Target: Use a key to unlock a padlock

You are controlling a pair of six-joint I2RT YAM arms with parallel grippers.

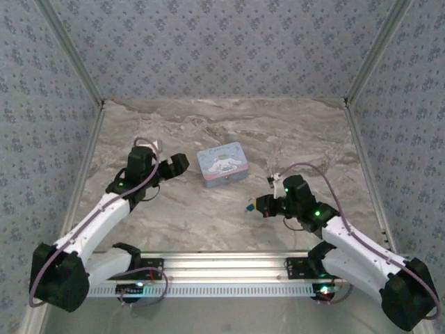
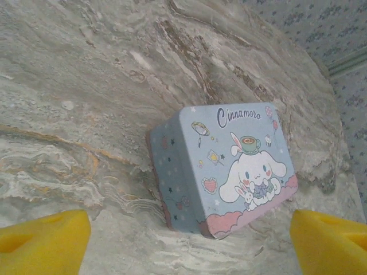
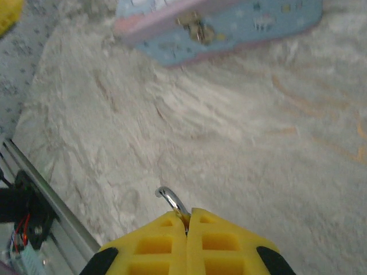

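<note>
Landmark: Cinnamoroll tin (image 1: 222, 164), pale blue with a white cartoon figure, lying flat on the marble-patterned surface (image 1: 208, 226), lid closed.

Left tool (image 1: 179, 164): just beside the tin's left end, pointing at it, not touching. In the left wrist view the two yellow fingers (image 2: 46, 240) sit at the bottom corners, spread wide with nothing between them. The tin (image 2: 229, 172) lies beyond them, and the "Cinnamoro..." lettering on its lid is readable.

Right tool (image 1: 256, 206): nearer the arm bases than the tin and off its right end, clear of it, tip pointing left. In the right wrist view the yellow fingers (image 3: 155, 243) are pressed together with no gap. A curved silver hook (image 3: 170, 199), shaped like a shackle, sticks out of the seam at their tip.

Padlock (image 1: 248, 208): a tiny dark item with a blue-teal spot at the right tool's tip, clamped in it. It sits on the arm-base side of the tin's right corner, near it but apart. Whether it touches the surface, cannot tell.

The right wrist view also shows the tin's front wall (image 3: 241, 23) ahead of the tool, with a small brass clasp (image 3: 195, 26) on it. The picture is blurred there, so whether the clasp is fastened, cannot tell.
</note>
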